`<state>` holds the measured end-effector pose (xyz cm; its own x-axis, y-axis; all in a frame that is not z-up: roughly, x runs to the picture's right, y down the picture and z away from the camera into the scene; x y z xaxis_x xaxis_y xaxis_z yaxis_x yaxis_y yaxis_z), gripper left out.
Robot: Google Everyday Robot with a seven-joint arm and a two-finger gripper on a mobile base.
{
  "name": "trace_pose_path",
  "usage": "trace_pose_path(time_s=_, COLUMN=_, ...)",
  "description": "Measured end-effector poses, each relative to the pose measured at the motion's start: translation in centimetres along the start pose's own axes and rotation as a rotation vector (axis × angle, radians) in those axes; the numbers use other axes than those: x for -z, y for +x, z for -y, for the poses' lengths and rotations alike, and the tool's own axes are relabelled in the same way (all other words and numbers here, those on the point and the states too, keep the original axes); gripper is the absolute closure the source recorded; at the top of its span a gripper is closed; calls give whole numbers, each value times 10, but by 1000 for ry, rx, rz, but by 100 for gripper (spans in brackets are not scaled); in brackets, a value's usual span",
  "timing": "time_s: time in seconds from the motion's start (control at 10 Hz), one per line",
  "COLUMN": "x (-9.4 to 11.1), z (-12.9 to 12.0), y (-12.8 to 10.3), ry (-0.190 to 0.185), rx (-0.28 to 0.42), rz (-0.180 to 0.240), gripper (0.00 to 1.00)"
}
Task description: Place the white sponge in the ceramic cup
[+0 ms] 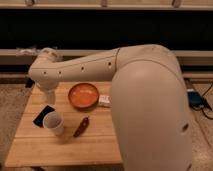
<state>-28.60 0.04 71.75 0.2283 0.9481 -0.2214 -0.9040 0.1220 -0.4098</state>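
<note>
Nearest: the arm's bulky white upper link fills the foreground, right of the ceramic cup.

The cup stands upright on the wooden table, toward its left side, with the mouth facing up.

A dark red elongated item lies just right of the cup and does not touch it.

A black flat rectangle lies just left of and behind the cup, partly hidden by the cup's rim.

The gripper hangs just above and slightly behind the cup, at the end of the down-turned forearm. Its jaws are pressed together; I cannot tell whether anything is pinched between them.

White sponge: cannot be made out from this view.

An orange bowl sits behind and to the right of the cup.

A white printed item lies further right of the cup, partly covered by the arm.

The arm's elbow is above and behind the cup.
</note>
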Motion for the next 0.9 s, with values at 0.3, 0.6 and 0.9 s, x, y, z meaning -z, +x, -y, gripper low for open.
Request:
trace_pose_path(time_s=0.3, x=18, z=-4, y=21, ry=-30, rx=19, rz=5, gripper=100)
trace_pose_path(time_s=0.6, x=27, z=-9, y=45, ry=-55, rx=60, rz=-16, gripper=100)
trace_pose_path(time_s=0.9, x=27, z=-18, y=59, ry=-68, rx=107, rz=-31, gripper=100)
